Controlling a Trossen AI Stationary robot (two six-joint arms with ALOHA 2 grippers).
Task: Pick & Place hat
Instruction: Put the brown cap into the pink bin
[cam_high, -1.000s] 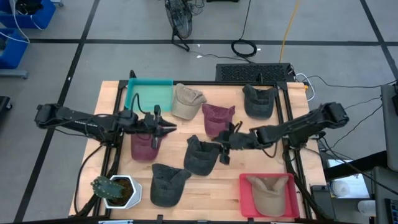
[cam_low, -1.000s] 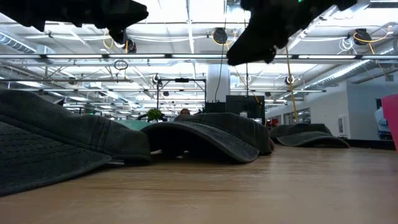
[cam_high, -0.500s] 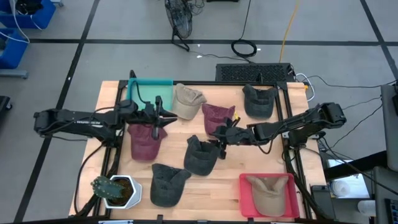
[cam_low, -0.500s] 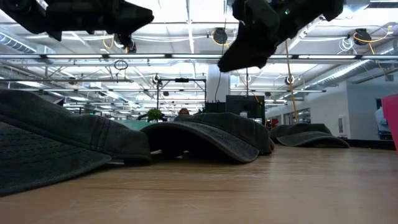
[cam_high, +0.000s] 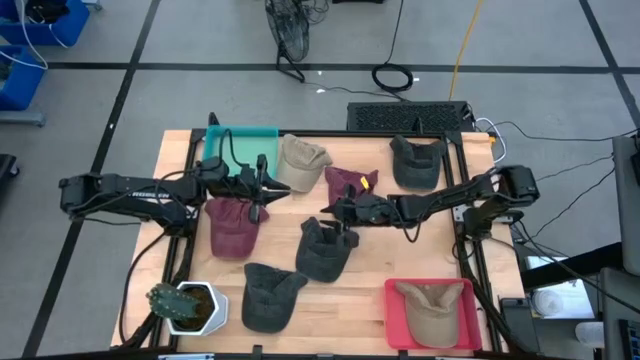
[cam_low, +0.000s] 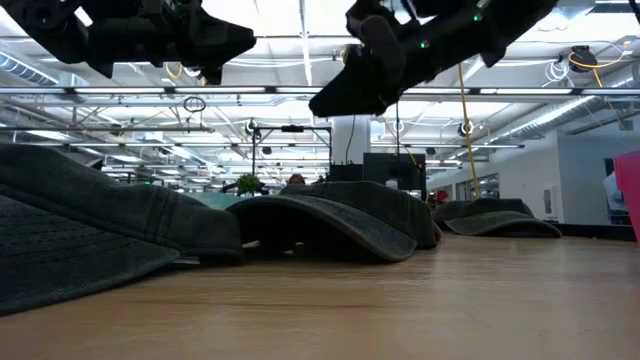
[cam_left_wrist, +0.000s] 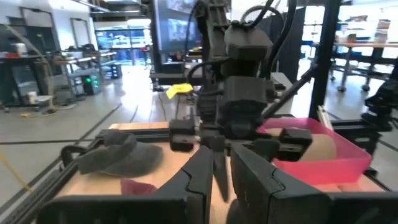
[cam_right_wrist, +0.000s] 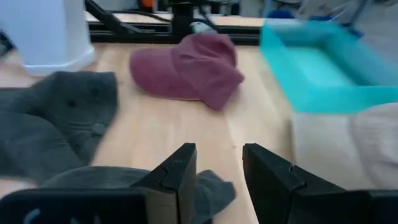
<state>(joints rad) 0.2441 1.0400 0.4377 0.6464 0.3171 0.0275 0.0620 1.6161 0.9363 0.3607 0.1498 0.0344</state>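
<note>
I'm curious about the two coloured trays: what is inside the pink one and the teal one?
The pink plastic tray holds a tan cloth cap. The teal plastic tray is empty; the left end effector covers its near edge.

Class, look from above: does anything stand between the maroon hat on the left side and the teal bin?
Nothing lies on the wood between the maroon hat and the teal bin. Only the left gripper and its arm hang above that strip.

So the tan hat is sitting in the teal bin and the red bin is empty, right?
Not quite. The high view shows a tan hat sitting in the red bin, and the teal bin is the empty one; another tan hat lies beside it.
</note>
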